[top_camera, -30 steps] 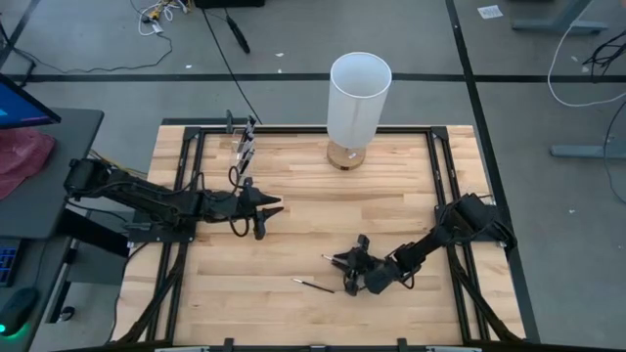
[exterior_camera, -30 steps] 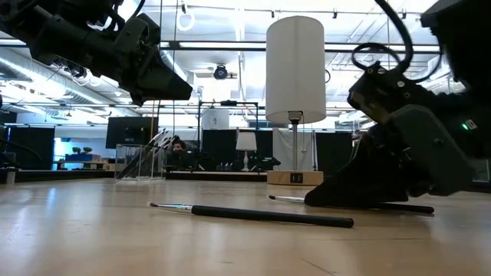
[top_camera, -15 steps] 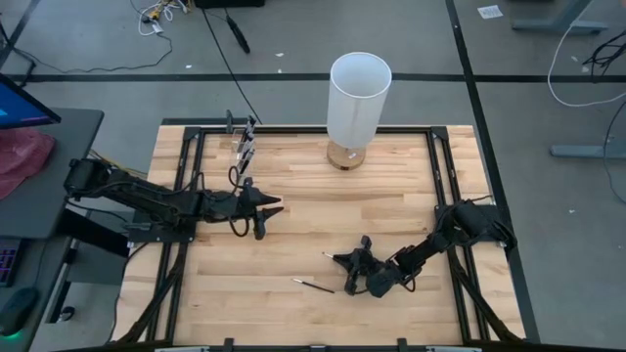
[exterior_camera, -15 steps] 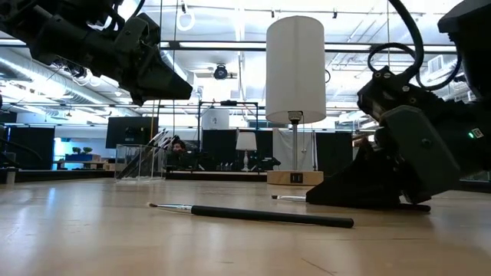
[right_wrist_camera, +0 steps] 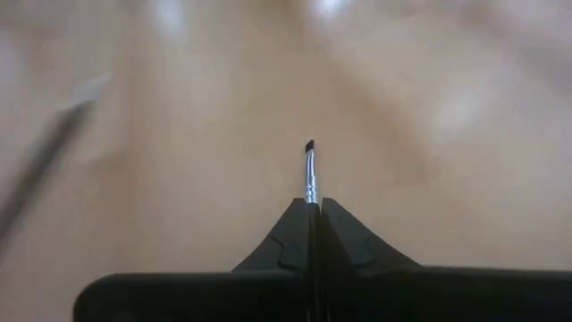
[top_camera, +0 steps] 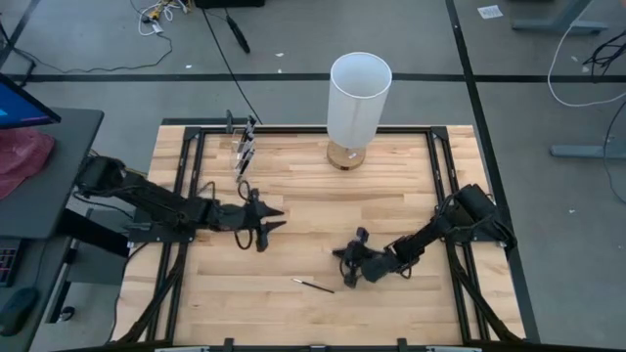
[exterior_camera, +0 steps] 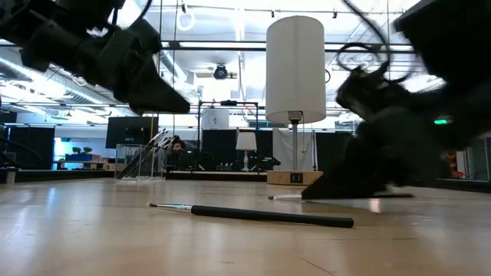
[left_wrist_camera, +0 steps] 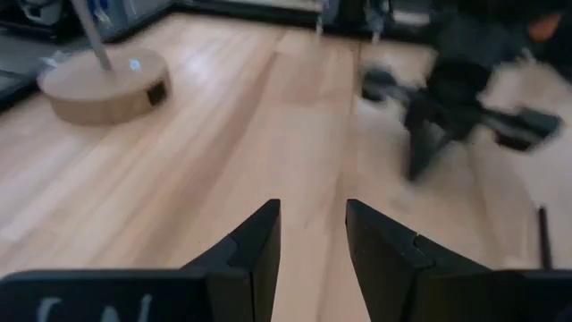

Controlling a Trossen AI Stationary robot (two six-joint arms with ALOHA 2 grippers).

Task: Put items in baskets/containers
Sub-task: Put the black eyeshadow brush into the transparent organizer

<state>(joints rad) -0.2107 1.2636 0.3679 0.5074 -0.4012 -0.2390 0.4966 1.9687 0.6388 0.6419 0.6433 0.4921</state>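
Observation:
A thin dark brush (right_wrist_camera: 309,170) is shut in my right gripper (top_camera: 342,262) at the table's near middle. A second brush (top_camera: 313,285) lies flat on the wood to the left of it, nearer the front edge. The clear cup (top_camera: 243,149) stands at the table's far left with several brushes leaning in it. My left gripper (top_camera: 277,219) hangs open above the table left of centre, with nothing between its fingers (left_wrist_camera: 259,246). My right gripper pinches the brush between its two fingers, just behind the metal ferrule (right_wrist_camera: 311,192). The dark bristle tip sticks out ahead of the fingertips and the handle (exterior_camera: 391,195) trails behind them. The fingers slant down from the table's right, along the brush. The brush lies nearly level, low over the wood.
A white-shaded lamp (top_camera: 358,98) on a round wooden base stands at the far middle. Black frame rails (top_camera: 445,196) run along the table's sides. Bare wood lies between the two grippers and the cup.
My right gripper has shut on the brush that lay at the near middle and has risen a little, drawing back toward the far edge with it. My left gripper has dipped slightly toward the near edge, still open. The other brush has stayed where it was.

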